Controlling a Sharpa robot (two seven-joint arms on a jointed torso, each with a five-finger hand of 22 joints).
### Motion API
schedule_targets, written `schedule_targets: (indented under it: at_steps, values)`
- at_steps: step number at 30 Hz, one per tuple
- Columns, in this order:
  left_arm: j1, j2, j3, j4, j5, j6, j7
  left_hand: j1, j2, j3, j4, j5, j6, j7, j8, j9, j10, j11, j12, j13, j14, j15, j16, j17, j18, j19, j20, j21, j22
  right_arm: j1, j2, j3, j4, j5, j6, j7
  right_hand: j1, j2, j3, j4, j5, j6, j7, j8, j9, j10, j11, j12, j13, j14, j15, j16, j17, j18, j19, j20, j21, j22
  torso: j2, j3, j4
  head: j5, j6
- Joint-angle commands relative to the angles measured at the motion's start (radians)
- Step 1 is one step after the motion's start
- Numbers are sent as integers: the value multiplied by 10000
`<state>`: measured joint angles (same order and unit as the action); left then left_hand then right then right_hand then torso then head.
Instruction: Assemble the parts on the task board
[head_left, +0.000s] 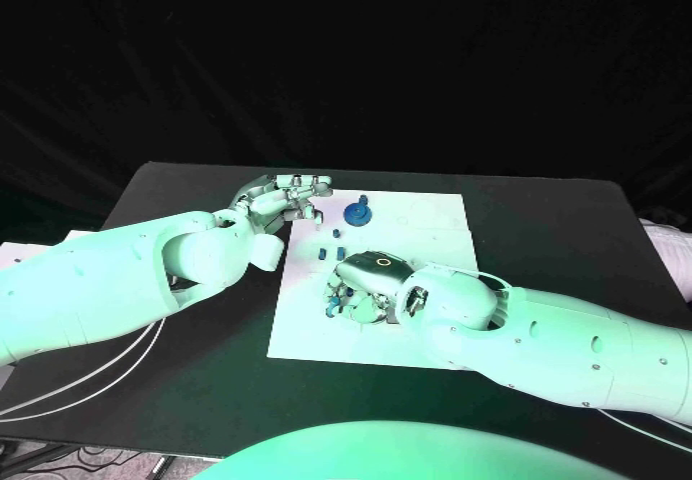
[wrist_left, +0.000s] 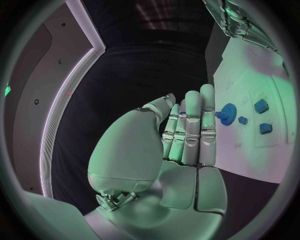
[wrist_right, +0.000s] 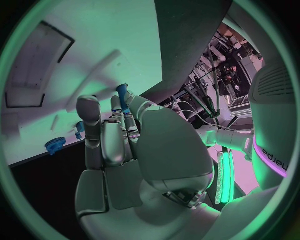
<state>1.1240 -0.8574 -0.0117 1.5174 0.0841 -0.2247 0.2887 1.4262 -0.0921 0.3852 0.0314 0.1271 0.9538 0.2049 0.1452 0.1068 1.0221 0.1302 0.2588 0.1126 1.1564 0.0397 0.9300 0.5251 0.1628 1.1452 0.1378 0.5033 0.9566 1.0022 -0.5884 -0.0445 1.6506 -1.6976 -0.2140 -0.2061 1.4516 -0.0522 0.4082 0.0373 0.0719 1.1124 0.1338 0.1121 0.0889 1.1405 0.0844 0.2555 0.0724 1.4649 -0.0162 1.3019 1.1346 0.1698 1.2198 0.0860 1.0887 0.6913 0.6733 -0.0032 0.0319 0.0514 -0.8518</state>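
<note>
Item: task board (head_left: 433, 225), white, mid-table. My right hand (head_left: 372, 285) is hovering low over its blue parts (head_left: 338, 300), apparently pinching a blue peg (wrist_right: 122, 95); my left hand (head_left: 283, 196) is idling, empty, fingers straight. Risk: peg tilting, jamming.

A robotics lab or test cell is suggested. A black table (head_left: 577, 215) is set against black drapes (head_left: 433, 80), with cables (head_left: 101, 375) trailed over its edge. Cluttered racks of equipment and wiring (wrist_right: 219, 75) are seen behind, and a lit strip (wrist_left: 65, 105) is run along a wall panel.
</note>
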Motion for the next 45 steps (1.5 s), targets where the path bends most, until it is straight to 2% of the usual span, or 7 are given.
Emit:
schedule_targets:
  at_steps: [1,12,17,27,38,41,45]
  values:
    - [-1,10,6,18,-30,184,63,9,84,-35,-30,5,-72,27,60,-5,-48,13,31,14,-83,19,8,-17,185,-53,-2,-55,-13,-55,11,-49,-43,-432,432,-314,-35,24,63,-23,4,18,23,-13,6,208,-196,-25,-16,216,-15,-53,-91,-148,-38,-32,-66,-108,0,1,7,3,-1]
    - [-1,-3,6,21,-30,197,54,9,84,-35,-30,5,-72,27,60,-5,-48,13,31,14,-83,19,8,-17,185,-53,-2,-55,-13,-57,38,-66,49,-453,-406,-136,-1141,-954,-1232,355,570,-1829,307,-489,-231,-1923,311,-1034,-81,-228,421,-707,-1050,54,-832,339,-974,-1442,3,1,1,11,1]
    - [-1,-3,6,21,-30,218,48,9,84,-35,-30,5,-72,27,60,-5,-48,13,31,14,-83,19,8,-17,185,-53,-2,-55,-13,-85,-56,-69,160,-331,-1614,-14,-1070,-820,-2034,410,886,-1898,413,-453,-193,-2253,378,-853,-52,-248,491,-720,-1126,54,-815,412,-1046,-1510,-2,3,5,-6,-5]
    - [-1,-27,5,5,-30,225,29,9,84,-35,-30,5,-72,27,60,-5,-48,13,31,14,-83,19,8,-17,185,-53,-2,-55,-13,-108,-1117,-22,1027,1049,-3714,646,-509,-384,-1978,207,1565,-1280,499,-242,-118,-1462,332,-167,10,-86,450,-528,-923,22,-539,386,-783,-1158,-18,2,-47,-82,129]
    - [-5,-108,4,29,-30,251,31,9,84,-35,-30,5,-72,27,60,-5,-48,13,31,14,-83,19,8,-17,185,-53,-2,-55,-13,505,-3587,112,2423,3397,-1955,-1063,-1555,-534,-2613,1031,1296,-948,13,-144,-122,1541,-364,2085,1236,449,-120,475,536,-384,825,-36,838,1297,-44,-1,-140,-377,326]
    - [-5,-143,4,35,-30,241,30,9,84,-35,-30,5,-72,27,60,-5,-48,13,31,14,-83,19,8,-17,185,-53,-2,-55,-13,606,-4110,119,2644,3776,-1669,-1396,-1736,-500,-3297,1391,1558,-766,-201,208,-33,1136,-479,4709,3805,570,-308,937,1160,-581,1254,-224,1536,2334,-40,9,-196,-387,377]
    - [-6,-168,3,44,-30,243,21,9,84,-35,-30,5,-72,27,60,-5,-48,13,31,14,-83,19,8,-17,185,-53,-2,-55,-13,662,-4539,109,2757,3830,-1329,-1835,-1625,-154,-3734,1715,1666,-883,-147,468,12,457,-489,6307,5773,589,-263,1137,1447,-617,1295,-187,1790,2717,-33,18,-268,-468,431]
